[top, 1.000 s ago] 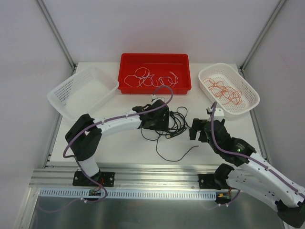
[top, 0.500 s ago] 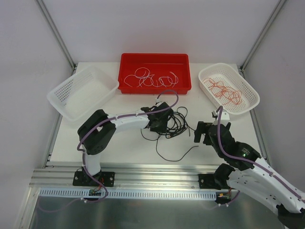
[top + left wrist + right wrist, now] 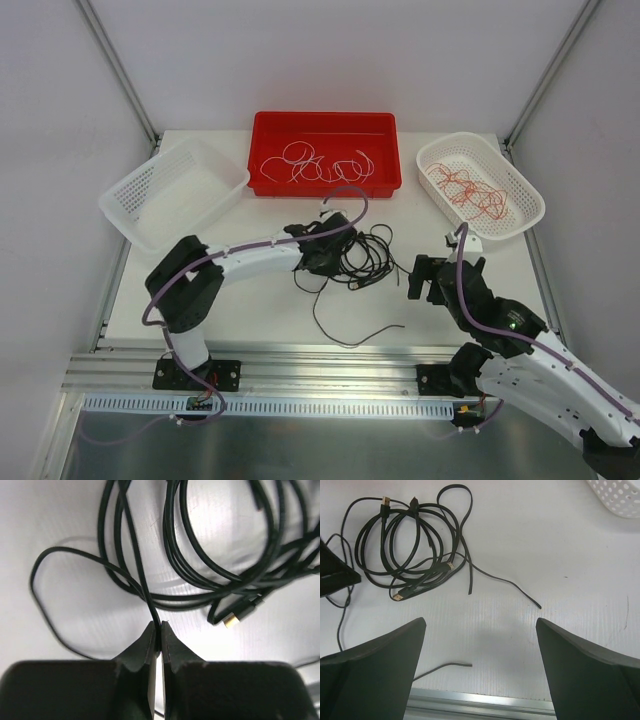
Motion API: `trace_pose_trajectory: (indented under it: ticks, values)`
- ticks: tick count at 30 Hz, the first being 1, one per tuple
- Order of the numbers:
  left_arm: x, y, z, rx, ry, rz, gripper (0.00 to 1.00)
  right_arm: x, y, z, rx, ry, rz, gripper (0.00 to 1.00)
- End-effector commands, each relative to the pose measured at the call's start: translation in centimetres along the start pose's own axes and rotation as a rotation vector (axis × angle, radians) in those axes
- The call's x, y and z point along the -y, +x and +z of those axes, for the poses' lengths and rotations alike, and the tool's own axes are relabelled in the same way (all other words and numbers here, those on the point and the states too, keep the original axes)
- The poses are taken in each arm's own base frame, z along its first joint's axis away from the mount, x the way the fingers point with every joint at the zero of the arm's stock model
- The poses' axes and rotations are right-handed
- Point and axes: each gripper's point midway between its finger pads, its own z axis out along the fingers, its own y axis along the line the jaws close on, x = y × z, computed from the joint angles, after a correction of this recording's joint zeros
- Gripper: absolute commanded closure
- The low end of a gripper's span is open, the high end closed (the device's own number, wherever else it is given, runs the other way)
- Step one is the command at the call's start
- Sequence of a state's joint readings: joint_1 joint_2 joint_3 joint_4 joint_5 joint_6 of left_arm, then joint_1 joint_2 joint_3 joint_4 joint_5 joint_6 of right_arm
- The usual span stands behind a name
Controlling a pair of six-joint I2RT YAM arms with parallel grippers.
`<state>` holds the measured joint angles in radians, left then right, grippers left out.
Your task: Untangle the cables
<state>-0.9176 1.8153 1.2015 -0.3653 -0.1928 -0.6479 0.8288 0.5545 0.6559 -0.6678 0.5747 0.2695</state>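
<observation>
— Left hand first: what has it got?
— It is clamped tight on one strand of the black cables, at the left edge of their tangle, low over the white surface.
— And around it, left to right?
— A white basket sits far left. A red tray at the back holds white cables. A second white basket on the right holds red-orange cables.
— The right hand?
— Spread wide, gripping nothing, just right of the black tangle and above the surface.
— The room?
— Pale, plain walls, with slanting metal struts at both back corners and a metal rail along the near edge.
</observation>
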Motion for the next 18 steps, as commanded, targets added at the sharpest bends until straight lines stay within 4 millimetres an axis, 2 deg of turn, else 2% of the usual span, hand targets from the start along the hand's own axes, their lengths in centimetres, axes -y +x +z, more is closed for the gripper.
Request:
trace_pose_trajectory:
  ticks: [1,4,5,6,7,9,10,11,12,13,14,15,16,17,18]
  values:
    - [0.4,-5.0,-7.3,0.207,0.046,0.052,1.00,0.8,-0.6,-0.2,0.029,0.031,0.015,0.03]
    - [-0.2,-7.4,-11.0,0.299,0.042,0.089,1.00,1.0,-0.7,-0.3,0.041,0.040,0.016,0.03]
    - [-0.6,-8.5,-13.1,0.346,0.048,0.108,1.00,1.1,-0.7,-0.3,0.041,0.044,0.016,0.03]
    - [-1.3,-8.9,-14.2,0.360,0.038,0.115,1.00,1.1,-0.7,-0.3,0.041,0.045,0.016,0.03]
    - [-1.5,-10.2,-16.5,0.412,0.054,0.117,1.00,1.1,-0.8,-0.4,0.043,0.042,0.020,0.03]
    - [-3.0,-11.6,-18.7,0.445,0.053,0.099,1.00,1.2,-0.8,-0.5,0.046,0.044,0.024,0.03]
    - [-3.1,-13.0,-20.6,0.486,0.073,0.088,1.00,1.2,-0.9,-0.5,0.045,0.044,0.021,0.03]
    - [-4.1,-14.3,-22.4,0.518,0.088,0.070,1.00,1.2,-0.9,-0.5,0.048,0.046,0.025,0.03]
    - [-4.6,-14.8,-23.6,0.527,0.095,0.066,1.00,1.3,-1.0,-0.6,0.050,0.047,0.028,0.03]
    - [-4.7,-16.4,-26.3,0.586,0.125,0.063,1.00,1.3,-0.9,-0.6,0.048,0.048,0.026,0.03]
    - [-4.6,-17.0,-27.5,0.599,0.157,0.069,1.00,1.3,-0.9,-0.6,0.049,0.049,0.026,0.03]
    - [-5.8,-18.2,-28.6,0.627,0.145,0.049,1.00,1.3,-1.0,-0.6,0.050,0.050,0.028,0.03]
    - [-6.0,-19.4,-30.9,0.676,0.157,0.041,1.00,1.3,-1.0,-0.6,0.050,0.049,0.027,0.03]
    - [-6.4,-20.2,-31.7,0.700,0.148,0.051,1.00,1.3,-1.0,-0.6,0.048,0.046,0.029,0.03]
    - [-7.7,-21.1,-32.4,0.725,0.118,0.036,1.00,1.2,-1.0,-0.7,0.048,0.043,0.032,0.03]
